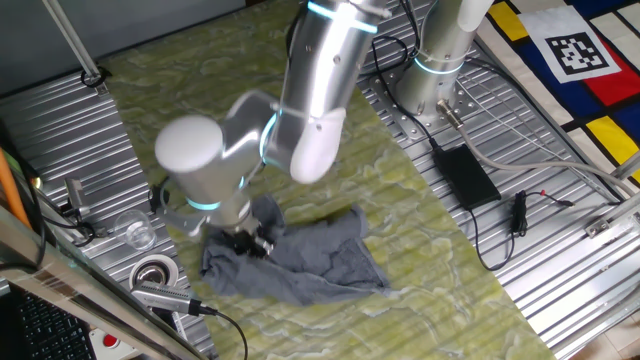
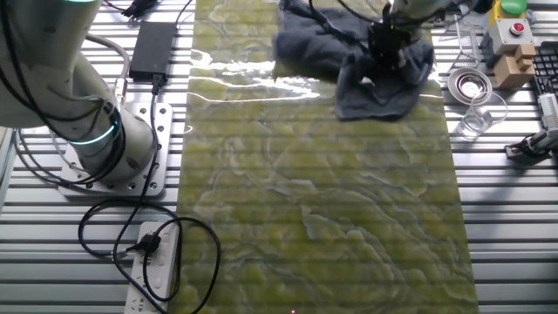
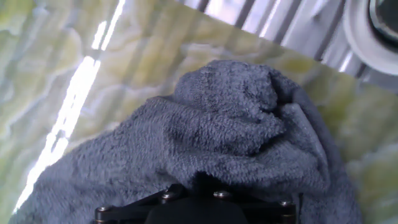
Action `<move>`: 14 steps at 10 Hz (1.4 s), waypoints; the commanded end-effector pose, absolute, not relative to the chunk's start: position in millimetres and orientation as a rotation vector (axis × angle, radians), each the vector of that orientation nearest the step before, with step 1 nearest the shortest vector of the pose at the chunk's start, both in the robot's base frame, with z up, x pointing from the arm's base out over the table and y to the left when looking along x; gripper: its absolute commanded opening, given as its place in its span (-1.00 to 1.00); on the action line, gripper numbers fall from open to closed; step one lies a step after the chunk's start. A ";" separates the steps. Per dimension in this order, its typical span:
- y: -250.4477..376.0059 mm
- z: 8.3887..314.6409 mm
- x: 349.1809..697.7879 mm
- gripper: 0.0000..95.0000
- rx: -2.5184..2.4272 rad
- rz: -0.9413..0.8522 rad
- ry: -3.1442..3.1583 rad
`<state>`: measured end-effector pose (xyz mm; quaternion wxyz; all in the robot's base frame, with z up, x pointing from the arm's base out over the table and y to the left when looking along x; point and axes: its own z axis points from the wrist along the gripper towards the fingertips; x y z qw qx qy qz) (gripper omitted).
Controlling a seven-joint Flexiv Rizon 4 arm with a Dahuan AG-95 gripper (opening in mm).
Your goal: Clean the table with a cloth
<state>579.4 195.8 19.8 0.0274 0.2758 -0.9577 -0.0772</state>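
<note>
Marbled yellow-green table (image 1: 440,250) runs as a long strip between ribbed metal panels (image 2: 514,244), with bright light glare across it near the cloth. Next in size, the silver robot arm (image 1: 320,90) bends down from its base (image 2: 113,148) at one side and reaches to the strip's far end in the other fixed view. At that end lies the cloth (image 1: 320,255), a blue-grey rag, crumpled and spread flat on the table close to the edge, with folds bunched up under the arm's wrist. The gripper (image 1: 250,240) is pressed down into the cloth, and the hand view shows only heaped fabric right in front of the black hand; the fingers are buried in it, so I cannot tell how far apart they stand or whether they pinch the fabric. On the panels sit a black power brick (image 1: 465,175), a white power strip (image 2: 157,262), a tape roll (image 1: 155,272) and a clear glass (image 2: 478,118).
</note>
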 end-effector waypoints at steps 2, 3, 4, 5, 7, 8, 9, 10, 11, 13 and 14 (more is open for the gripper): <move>165.5 22.6 559.8 -1.00 0.967 -0.257 -2.920; 158.0 22.8 549.0 -1.00 0.998 -0.265 -2.911; 153.9 21.8 537.9 -1.00 1.008 -0.283 -2.907; 153.1 21.2 534.8 -1.00 1.008 -0.287 -2.909; 152.2 14.3 500.4 -1.00 0.984 -0.324 -2.919; 154.0 12.9 484.8 -1.00 0.957 -0.342 -2.928; 156.8 12.9 472.2 -1.00 0.933 -0.349 -2.934; 161.4 12.5 459.2 -1.00 0.908 -0.353 -2.941; 168.7 12.5 446.0 -1.00 0.876 -0.354 -2.948; 190.3 12.4 424.3 -1.00 0.789 -0.353 -2.969; 200.9 13.3 418.5 -1.00 0.751 -0.348 -2.977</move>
